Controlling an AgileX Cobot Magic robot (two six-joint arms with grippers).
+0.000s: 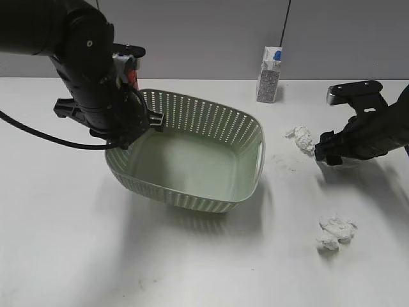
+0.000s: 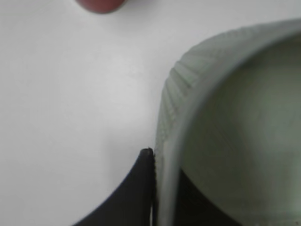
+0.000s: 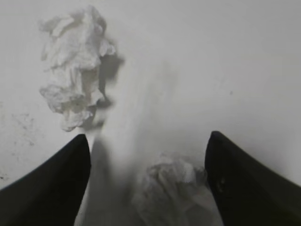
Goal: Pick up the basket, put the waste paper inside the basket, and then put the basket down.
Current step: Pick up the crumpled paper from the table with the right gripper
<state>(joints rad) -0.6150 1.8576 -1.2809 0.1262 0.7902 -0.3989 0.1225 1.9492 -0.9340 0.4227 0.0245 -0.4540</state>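
Sage-green plastic, slotted sides — that's the basket (image 1: 192, 160), and it's sitting tipped, its left rim raised and the right side low by the white surface (image 1: 192, 268). The left pincer (image 1: 131, 131) is clamped on that raised left rim. In the left wrist view you can see one dark finger (image 2: 136, 188) pressed against the outside of the basket wall (image 2: 174, 141), with the other one showing dark just inside the rim. There's a red blob (image 2: 101, 4) at the top edge of that view, too blurry and cropped to say much about it.

Over on the right, the right pincer (image 1: 329, 157) is down low by the surface with its jaws spread wide. The right wrist view shows a crumpled wad of waste paper (image 3: 174, 188) sitting between the two fingers (image 3: 51, 188) — not touched by either as far as I can tell. A second wad (image 3: 75, 66) lies just ahead on the left; in the exterior view it's the one (image 1: 300, 137) right beside the pincer. Another clump (image 1: 335, 231) lies nearer the camera, well apart from the basket.

A white-and-blue carton (image 1: 270, 75) stands upright at the back, beyond the basket. The basket looks empty inside.
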